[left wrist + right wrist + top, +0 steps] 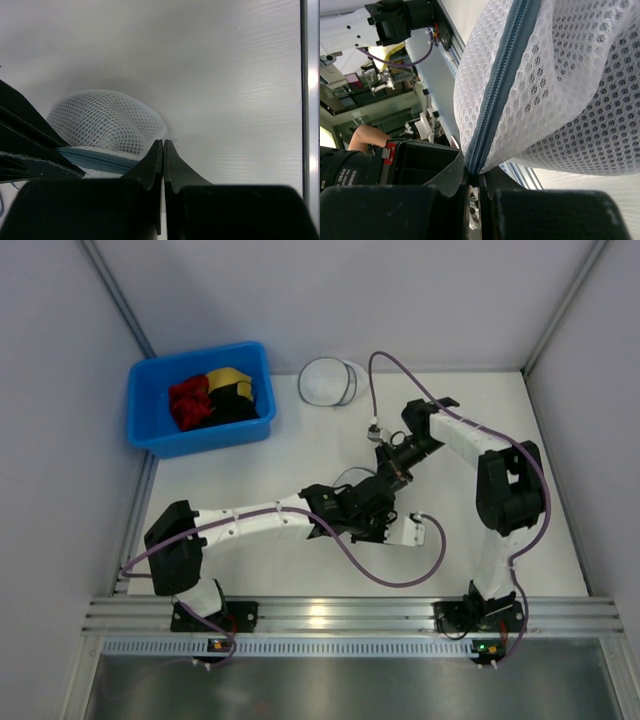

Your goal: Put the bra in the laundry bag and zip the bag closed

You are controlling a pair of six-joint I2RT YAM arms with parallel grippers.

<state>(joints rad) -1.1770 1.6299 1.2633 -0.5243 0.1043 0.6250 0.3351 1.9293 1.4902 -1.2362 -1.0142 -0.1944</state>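
**Mesh pouch pinched at its zip in the middle of the table**

The round, see-through white mesh laundry bag (560, 90) is found near the middle of the white table (300, 450), where the two arms meet above it. In the right wrist view its blue-grey zip (495, 85) is seen running down the mesh, and the stretch in view appears closed. The right gripper (472, 175) is clamped narrow on the lower end of that zip, with the tape caught between its dark fingers (447, 172).

The left gripper (163, 150) is closed, its two black fingertips pressed together just beside the edge of the pouch. Whether any mesh is caught between them cannot be told. A domed half of the pouch is seen behind the tips, resting on the table.

The small black fabric bra cannot be made out in any view, and whether it lies inside the pouch cannot be told.

A blue plastic bin (145, 435) is set at the far left of the table, holding a red garment (188, 403) and a yellow-and-black garment (228, 380). A second, whiter round mesh case (325, 382) is placed just right of the bin.
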